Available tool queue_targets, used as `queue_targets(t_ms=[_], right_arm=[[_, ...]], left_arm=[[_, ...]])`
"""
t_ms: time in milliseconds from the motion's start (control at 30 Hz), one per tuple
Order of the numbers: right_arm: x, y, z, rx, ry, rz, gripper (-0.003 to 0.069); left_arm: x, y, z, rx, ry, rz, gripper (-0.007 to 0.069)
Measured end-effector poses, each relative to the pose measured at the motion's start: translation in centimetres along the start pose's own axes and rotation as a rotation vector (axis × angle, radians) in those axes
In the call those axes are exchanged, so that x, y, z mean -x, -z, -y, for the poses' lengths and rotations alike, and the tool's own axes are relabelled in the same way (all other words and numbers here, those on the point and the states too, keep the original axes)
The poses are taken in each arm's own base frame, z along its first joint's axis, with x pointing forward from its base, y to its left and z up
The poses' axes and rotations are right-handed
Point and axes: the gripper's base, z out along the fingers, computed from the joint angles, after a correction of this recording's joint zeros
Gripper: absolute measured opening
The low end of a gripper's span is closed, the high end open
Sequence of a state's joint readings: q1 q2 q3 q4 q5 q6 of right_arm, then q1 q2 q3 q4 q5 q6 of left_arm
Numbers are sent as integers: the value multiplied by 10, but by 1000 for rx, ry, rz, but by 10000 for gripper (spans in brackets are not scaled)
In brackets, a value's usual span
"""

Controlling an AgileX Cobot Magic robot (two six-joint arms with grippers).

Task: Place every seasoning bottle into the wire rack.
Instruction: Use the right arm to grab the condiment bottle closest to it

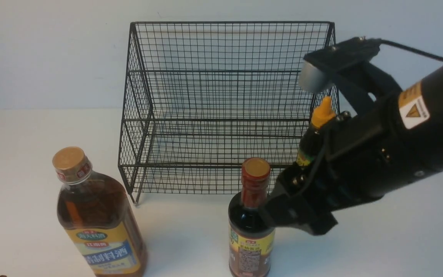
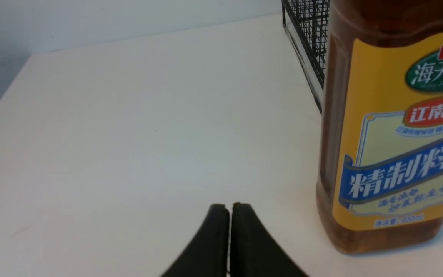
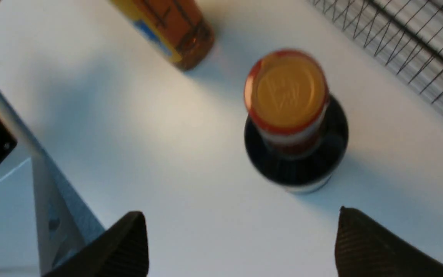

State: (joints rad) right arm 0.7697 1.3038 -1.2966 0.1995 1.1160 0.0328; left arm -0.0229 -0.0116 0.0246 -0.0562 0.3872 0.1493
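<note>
**A:** Where do the bottles stand?

**B:** The large amber bottle (image 1: 94, 219), with its yellow-blue label and tan cap, is upright by the desk's near edge, toward the left corner. The slim dark bottle (image 1: 250, 227) with the red-brown neck is upright at the middle of the same edge. The two are well apart.

**A:** And the third?

**B:** The small dark bottle (image 1: 317, 130) with the yellow nozzle cap is at the right end of the wire rack (image 1: 229, 107). The right arm (image 1: 398, 146) hides its base, so I cannot tell whether it is inside the mesh or just in front.

**A:** The rack itself?

**B:** It is at the far edge of the desk (image 1: 21, 154), about midway along, against the wall (image 1: 52, 46).

**A:** The grippers?

**B:** The right gripper (image 3: 240, 211) has its fingers spread wide and empty, above the desk just beside the slim dark bottle, not touching it. The left gripper (image 2: 229, 209) has its fingers pressed together and holds nothing, low over the desk near the amber bottle.
</note>
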Motion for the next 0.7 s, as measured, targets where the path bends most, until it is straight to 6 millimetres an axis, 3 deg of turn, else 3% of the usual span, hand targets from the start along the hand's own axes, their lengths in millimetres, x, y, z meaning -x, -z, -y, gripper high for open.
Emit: queue_targets(t_ms=[200, 533, 700], right_arm=[[7, -8, -1, -38, -26, 52, 590], [18, -56, 5, -54, -72, 26, 591], [19, -63, 7, -70, -64, 11, 591]], left_arm=[[0, 0, 0, 0, 0, 0, -8], [0, 0, 0, 0, 0, 0, -8], [0, 0, 0, 0, 0, 0, -8]])
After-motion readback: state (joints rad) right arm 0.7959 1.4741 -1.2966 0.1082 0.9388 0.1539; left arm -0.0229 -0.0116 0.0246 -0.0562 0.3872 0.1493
